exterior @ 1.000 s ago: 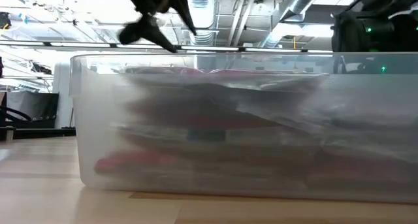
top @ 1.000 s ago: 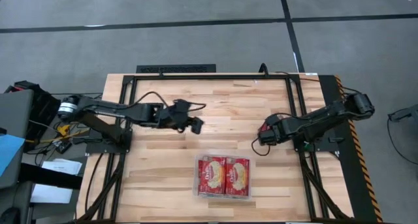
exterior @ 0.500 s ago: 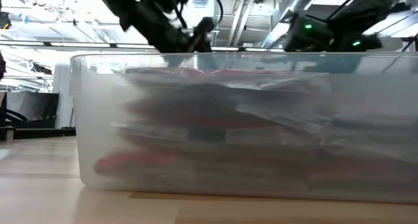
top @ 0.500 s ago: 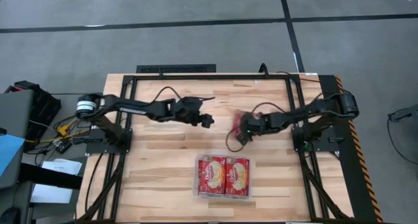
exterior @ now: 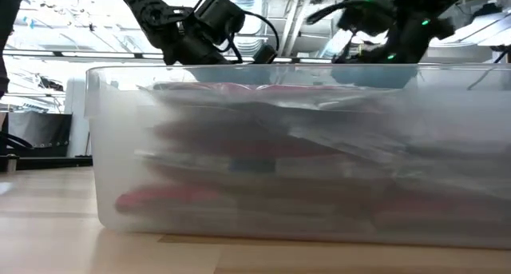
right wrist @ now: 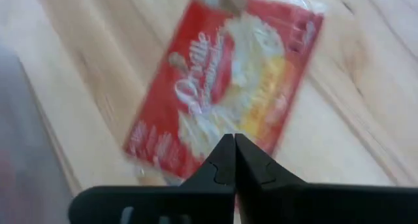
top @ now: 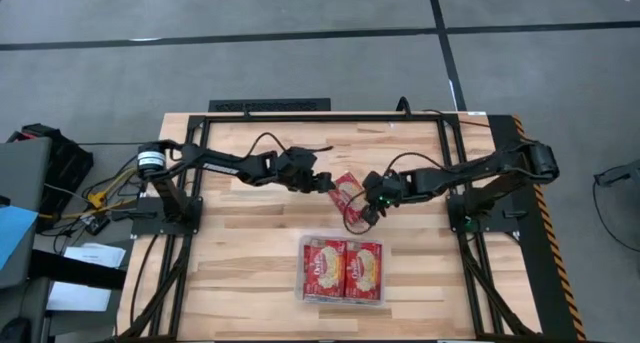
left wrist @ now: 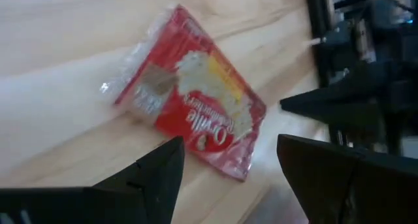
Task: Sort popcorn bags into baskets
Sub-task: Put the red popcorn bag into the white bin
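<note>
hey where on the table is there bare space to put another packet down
Bare wood lies left and right of the clear bin, and along the table's far edge. It is crowded mid-table, where the left pincer and right pincer flank the loose popcorn bag. The bin is already full.

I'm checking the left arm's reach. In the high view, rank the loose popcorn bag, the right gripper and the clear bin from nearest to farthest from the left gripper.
1. Loose popcorn bag, just beside the left gripper.
2. Right gripper, beyond the bag.
3. Clear bin, at the table's front edge.
</note>
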Robot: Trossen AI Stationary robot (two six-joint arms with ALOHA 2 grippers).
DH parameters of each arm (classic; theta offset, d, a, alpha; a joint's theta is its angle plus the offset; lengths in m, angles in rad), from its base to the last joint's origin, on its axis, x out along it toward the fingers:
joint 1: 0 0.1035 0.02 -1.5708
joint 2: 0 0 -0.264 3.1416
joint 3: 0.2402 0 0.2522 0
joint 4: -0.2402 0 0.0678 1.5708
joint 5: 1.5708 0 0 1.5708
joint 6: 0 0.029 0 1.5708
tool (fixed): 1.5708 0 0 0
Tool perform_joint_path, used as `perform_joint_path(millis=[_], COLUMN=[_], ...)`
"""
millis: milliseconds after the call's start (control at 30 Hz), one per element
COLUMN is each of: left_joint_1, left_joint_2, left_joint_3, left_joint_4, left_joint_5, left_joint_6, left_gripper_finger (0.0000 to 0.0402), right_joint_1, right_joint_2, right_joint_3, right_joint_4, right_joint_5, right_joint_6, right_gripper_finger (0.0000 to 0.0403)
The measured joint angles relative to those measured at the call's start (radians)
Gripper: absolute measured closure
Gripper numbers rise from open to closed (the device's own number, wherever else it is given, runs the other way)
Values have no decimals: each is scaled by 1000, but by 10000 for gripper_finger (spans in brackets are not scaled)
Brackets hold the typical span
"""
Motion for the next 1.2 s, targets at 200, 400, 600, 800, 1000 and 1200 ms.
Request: perform_joint_path(millis=[200,400,600,800,1000,1200], left_joint_1=[-19,-36,-87,-80,-75,-86], left_joint_2=[-1,-1,-1,4,101,183], left_joint_3=[-1,0,0,0,-1,1], left_joint_4=[-65,-109,-154,-164,-105,65], left_joint_5=[-52,2,-31,-95,-82,-79], left_joint_6=[7,-19,-73,-66,-86,-136], left_gripper_finger=[168,168,168,168,168,169], right_joint_1=[71,114,126,89,60,61], right_joint_2=[36,109,160,197,180,82], right_joint_3=[2,2,3,18,65,72], right_joint_4=[10,9,83,166,178,122], right_joint_5=[10,6,-31,-90,-116,-75], right_joint_6=[-33,-7,-16,-59,-124,-122], right_gripper_finger=[387,384,391,379,391,382])
